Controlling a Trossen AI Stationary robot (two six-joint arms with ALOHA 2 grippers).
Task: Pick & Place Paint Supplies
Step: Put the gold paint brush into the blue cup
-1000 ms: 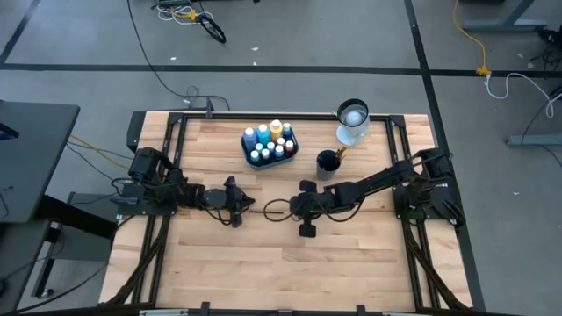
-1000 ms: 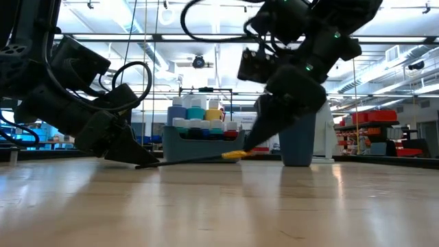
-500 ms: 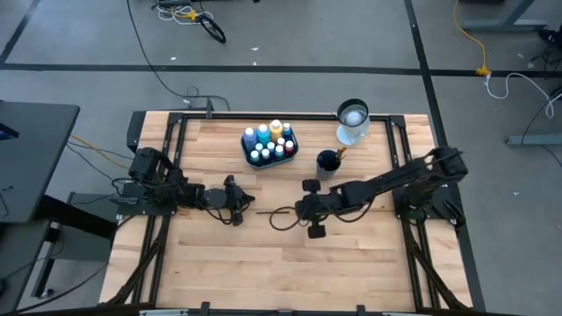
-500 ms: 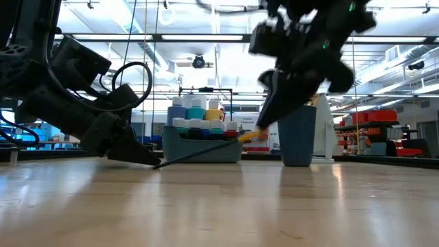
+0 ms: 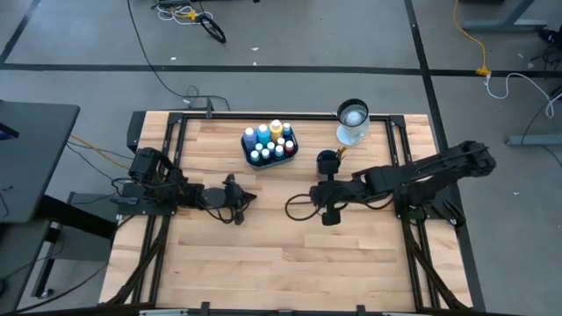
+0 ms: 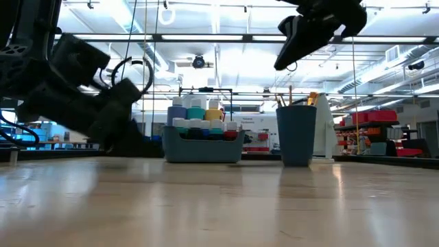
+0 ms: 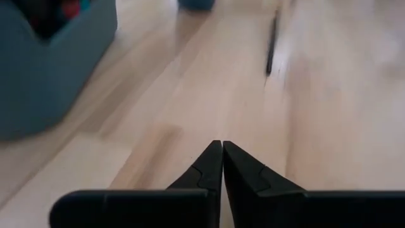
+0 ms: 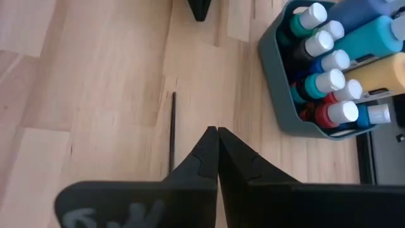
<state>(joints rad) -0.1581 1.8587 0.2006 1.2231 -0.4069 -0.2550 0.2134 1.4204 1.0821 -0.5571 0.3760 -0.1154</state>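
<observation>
Both arms are dark, nearly black, built of blocky jointed segments. The left arm (image 5: 167, 193) has a rounded, drum-like base housing, and a black cable loops in a wide arc above its wrist in the low view. The right arm (image 5: 413, 175) is made of long slim links, with a black cable curling in a loop beside its wrist. On each wrist, the fingers (image 7: 218, 168) are matt black, wedge-shaped and tapered to a point, rising from a flat black bar. The right arm's fingers (image 8: 215, 155) look the same, and that bar carries pale scuffed markings.
</observation>
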